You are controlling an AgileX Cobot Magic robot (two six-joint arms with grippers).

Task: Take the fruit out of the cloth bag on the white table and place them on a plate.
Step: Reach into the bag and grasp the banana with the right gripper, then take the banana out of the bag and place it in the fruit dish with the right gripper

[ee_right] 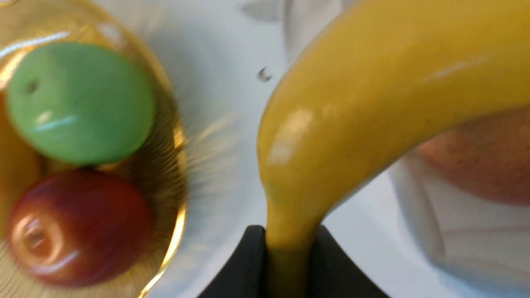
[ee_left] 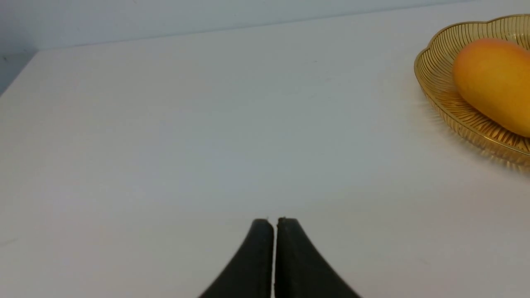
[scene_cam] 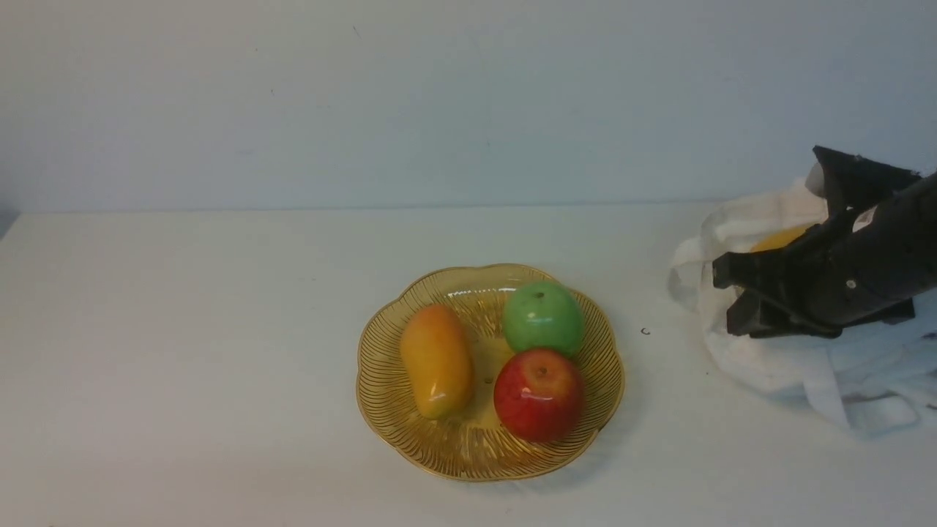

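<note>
The amber plate [scene_cam: 468, 446] sits mid-table and holds the orange mango [scene_cam: 435, 360], the green apple [scene_cam: 542, 318] and the red apple [scene_cam: 539, 394]. The white cloth bag [scene_cam: 768, 366] lies crumpled at the right. My right gripper [scene_cam: 725, 296] hovers over the bag. In the right wrist view it [ee_right: 287, 240] is shut on the narrow end of the yellow banana [ee_right: 372, 103], which is lifted above the bag [ee_right: 455, 231]. A pink peach [ee_right: 484, 161] lies in the bag. My left gripper [ee_left: 275, 221] is shut and empty, low over the white table [ee_left: 165, 145].
A small dark speck [scene_cam: 645, 331] lies on the table between plate and bag. The plate's rim [ee_left: 447, 103] and the mango [ee_left: 497, 82] show in the left wrist view. A pale wall stands behind the table's far edge.
</note>
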